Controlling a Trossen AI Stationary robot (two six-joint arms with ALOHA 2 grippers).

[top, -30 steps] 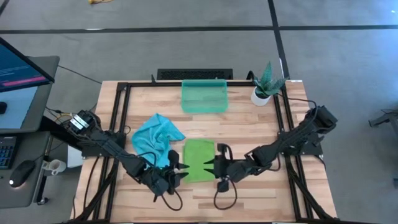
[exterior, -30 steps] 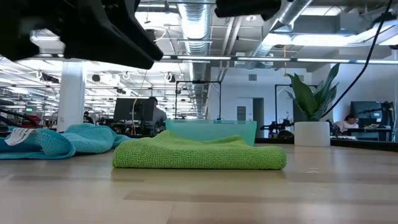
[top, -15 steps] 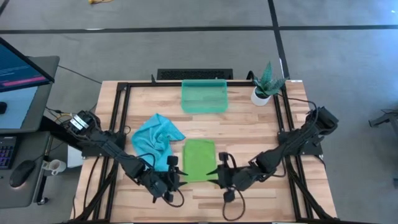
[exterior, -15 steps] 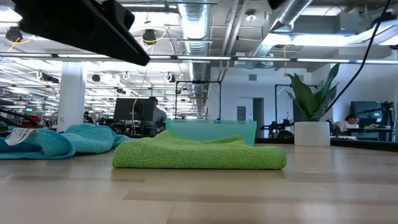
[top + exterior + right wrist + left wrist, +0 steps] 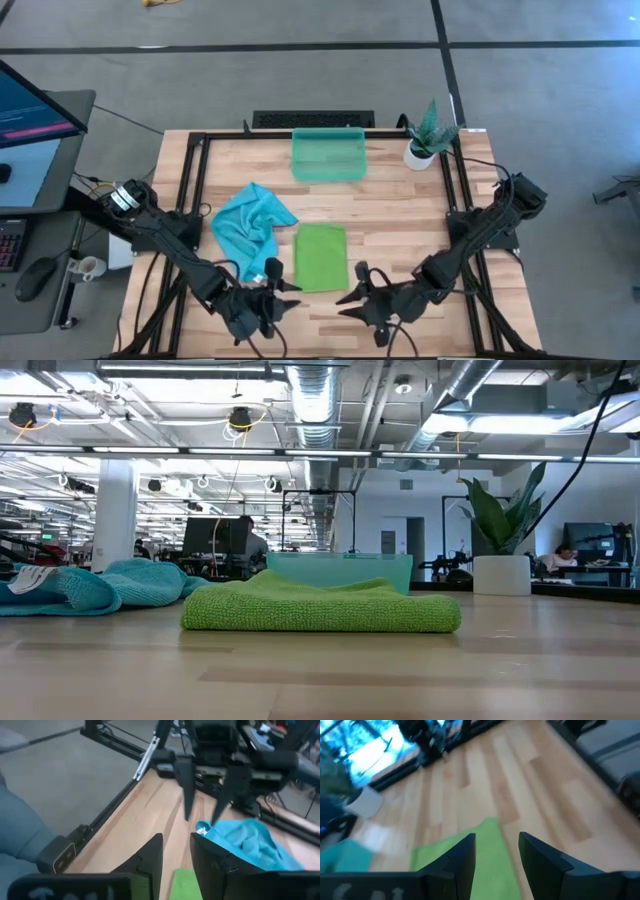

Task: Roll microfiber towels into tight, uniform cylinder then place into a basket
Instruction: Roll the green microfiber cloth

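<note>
Surface (image 5: 400, 215) is carrying everything. Basket (image 5: 327, 155) is sitting empty at the far edge. Blue towel (image 5: 245, 225) is lying crumpled beside the green towel (image 5: 320, 257), on its left; green towel is lying folded flat, nearer than the basket — nothing rolled yet. Left gripper (image 5: 278, 298) and right gripper (image 5: 352, 302) are hovering just off the green towel's near corners, both parted, holding nothing. No readable writing.

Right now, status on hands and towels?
Left hand and right hand open, empty, near table edge. Green towel folded flat, unrolled; blue towel crumpled. Basket empty. Nothing blocking.
</note>
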